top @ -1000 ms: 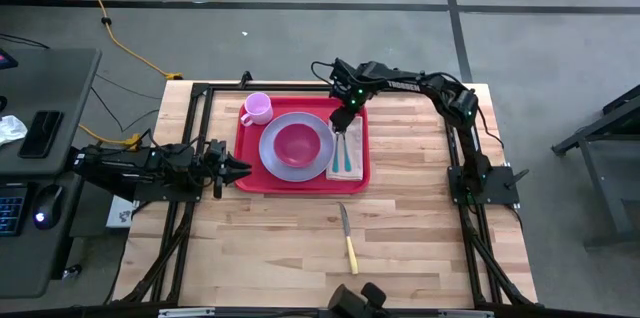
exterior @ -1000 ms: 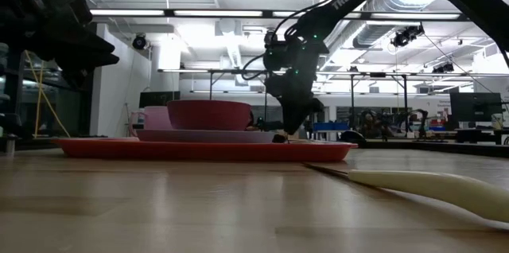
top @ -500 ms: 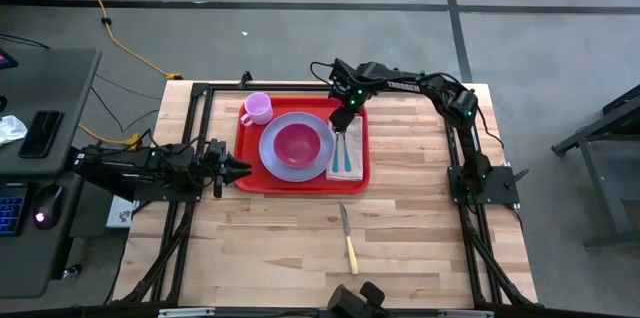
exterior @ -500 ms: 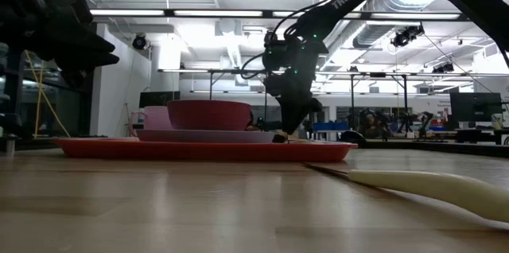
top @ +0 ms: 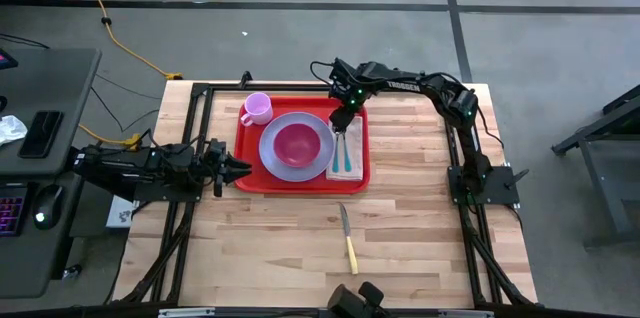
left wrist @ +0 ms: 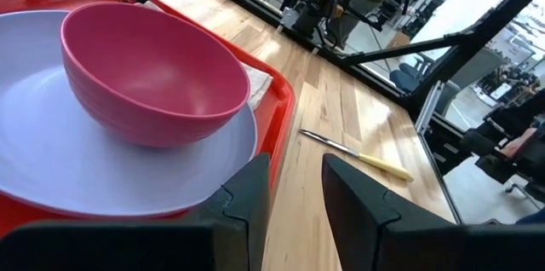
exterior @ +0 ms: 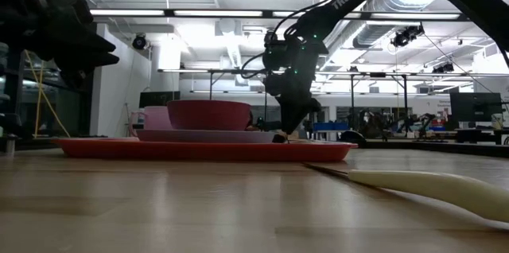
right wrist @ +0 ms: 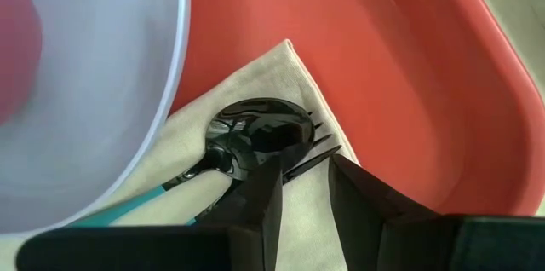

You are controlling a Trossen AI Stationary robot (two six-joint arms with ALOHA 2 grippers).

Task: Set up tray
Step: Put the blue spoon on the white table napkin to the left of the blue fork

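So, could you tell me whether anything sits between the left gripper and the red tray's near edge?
Nothing visible does. The left gripper hangs at the left edge of the tray, fingers apart, with only bare wood between them. The plate and bowl lie on the tray, past the rim.

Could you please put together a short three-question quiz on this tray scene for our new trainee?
1. True or false: the yellow-handled knife lies on the flat red plastic tray.
2. What sits on the round lavender plate? A) small pink cup B) dark pink bowl C) folded napkin
3. Fill in: the right gripper hangs over the beige napkin that carries the teal-handled ____.

Key
1. False: it lies on the wooden table, apart from the tray.
2. B: the dark pink bowl; the small pink cup stands beside the plate.
3. Spoon and fork.
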